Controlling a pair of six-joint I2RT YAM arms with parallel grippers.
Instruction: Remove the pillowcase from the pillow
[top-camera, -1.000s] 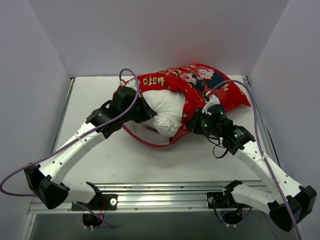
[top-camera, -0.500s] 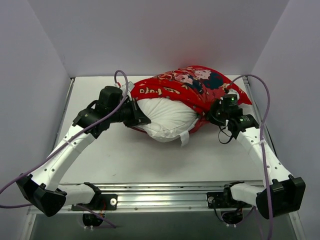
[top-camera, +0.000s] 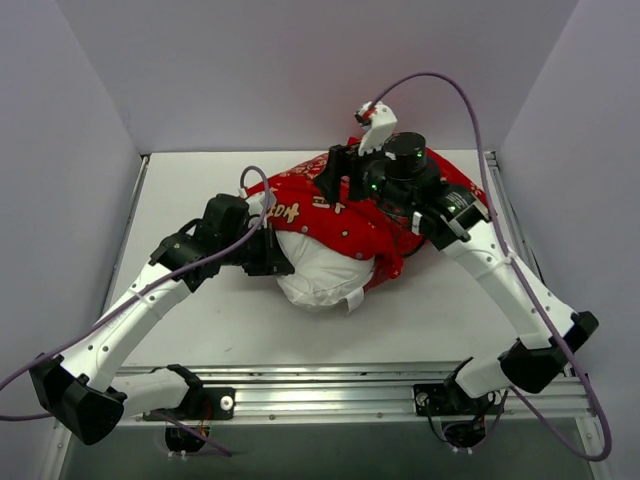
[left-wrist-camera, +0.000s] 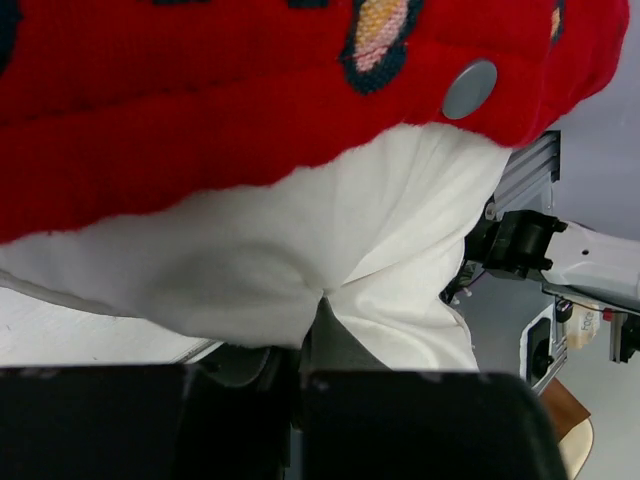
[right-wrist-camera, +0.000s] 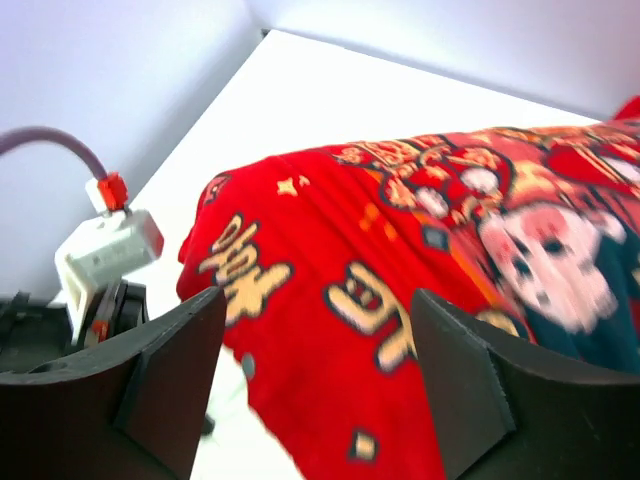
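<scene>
The red pillowcase (top-camera: 345, 215) with gold characters lies mid-table and covers the far part of the white pillow (top-camera: 315, 272), whose near end bulges out. My left gripper (top-camera: 282, 262) is shut on a fold of the pillow's white fabric (left-wrist-camera: 380, 300), just under the pillowcase's hem (left-wrist-camera: 250, 100), which carries a grey snap (left-wrist-camera: 469, 88). My right gripper (top-camera: 338, 176) hovers above the pillowcase's top face (right-wrist-camera: 400, 300). It is open, with nothing between its fingers (right-wrist-camera: 170, 370).
The white table (top-camera: 190, 190) is boxed in by walls at the back and on both sides. An aluminium rail (top-camera: 330, 385) runs along the near edge. Purple cables loop over both arms, one high above the right wrist (top-camera: 450, 85).
My right gripper has let go of the pillowcase's right side, opened, and swung up and left over its top. The left gripper has stayed shut on the pillow, which has shifted slightly.
</scene>
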